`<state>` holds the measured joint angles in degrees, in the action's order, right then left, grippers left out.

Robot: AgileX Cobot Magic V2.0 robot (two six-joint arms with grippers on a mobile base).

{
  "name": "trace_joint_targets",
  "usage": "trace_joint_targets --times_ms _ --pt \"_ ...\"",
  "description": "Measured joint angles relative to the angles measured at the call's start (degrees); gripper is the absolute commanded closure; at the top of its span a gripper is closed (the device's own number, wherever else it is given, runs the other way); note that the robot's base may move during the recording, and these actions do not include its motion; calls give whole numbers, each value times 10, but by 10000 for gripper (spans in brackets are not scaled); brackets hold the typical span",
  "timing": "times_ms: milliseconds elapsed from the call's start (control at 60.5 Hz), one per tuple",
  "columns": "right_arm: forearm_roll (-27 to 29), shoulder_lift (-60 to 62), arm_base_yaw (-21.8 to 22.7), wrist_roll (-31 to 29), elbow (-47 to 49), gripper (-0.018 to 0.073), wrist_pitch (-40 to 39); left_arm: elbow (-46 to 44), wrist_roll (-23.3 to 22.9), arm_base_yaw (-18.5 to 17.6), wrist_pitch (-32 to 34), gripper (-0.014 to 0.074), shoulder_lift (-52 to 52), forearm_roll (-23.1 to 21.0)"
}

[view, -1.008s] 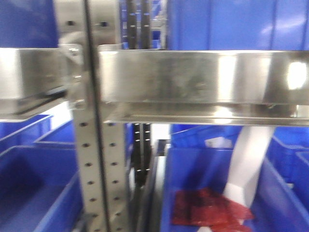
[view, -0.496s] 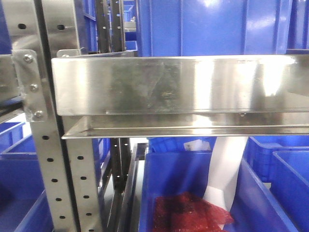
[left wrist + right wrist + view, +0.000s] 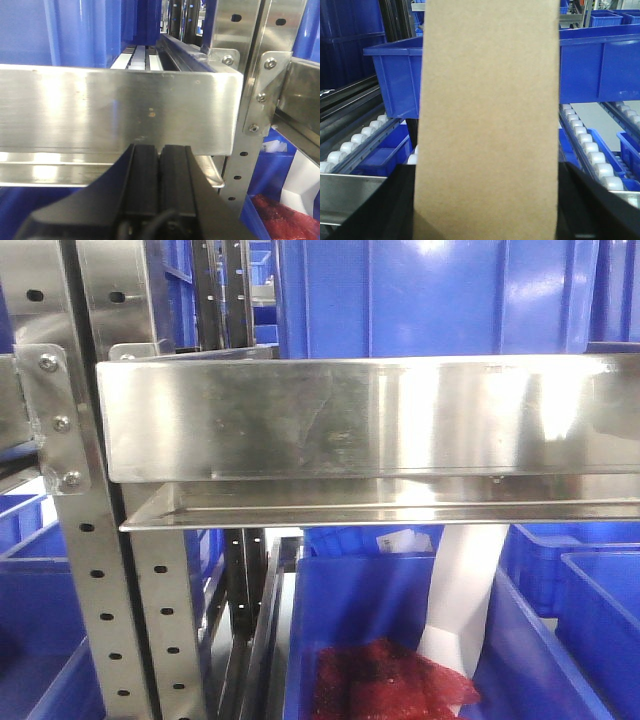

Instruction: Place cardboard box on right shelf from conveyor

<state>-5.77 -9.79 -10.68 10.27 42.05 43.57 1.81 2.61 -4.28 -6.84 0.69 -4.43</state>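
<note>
The tan cardboard box fills the middle of the right wrist view, standing upright between the black fingers of my right gripper, which is shut on its sides. Behind it lie white roller rails and a steel lip. The right shelf spans the front view with its tall shiny lip, bolted to a perforated upright. My left gripper is shut and empty, just short of a steel shelf lip. The conveyor is out of view.
Blue plastic bins stand on the shelf and beneath it, the lower one holding a red bag and a white sheet. More blue bins sit on the roller rails behind the box. A bolted bracket joins the shelves.
In the front view the shelf and upright have slid left across the frame and now look sharper and closer. The last half second brought only a small further shift.
</note>
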Motion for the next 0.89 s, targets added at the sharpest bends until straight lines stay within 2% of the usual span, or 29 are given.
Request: trace_joint_targets --times_ms 463,644,777,892 --pt "0 0 0 0 0 359 5 0 0 0 0 713 0 0" --pt "0 -55 0 -8 16 359 -33 0 0 0 0 713 0 0" --pt "0 -146 0 -73 61 359 -59 0 0 0 0 713 0 0" --pt "0 -241 0 -170 116 359 -74 0 0 0 0 712 0 0"
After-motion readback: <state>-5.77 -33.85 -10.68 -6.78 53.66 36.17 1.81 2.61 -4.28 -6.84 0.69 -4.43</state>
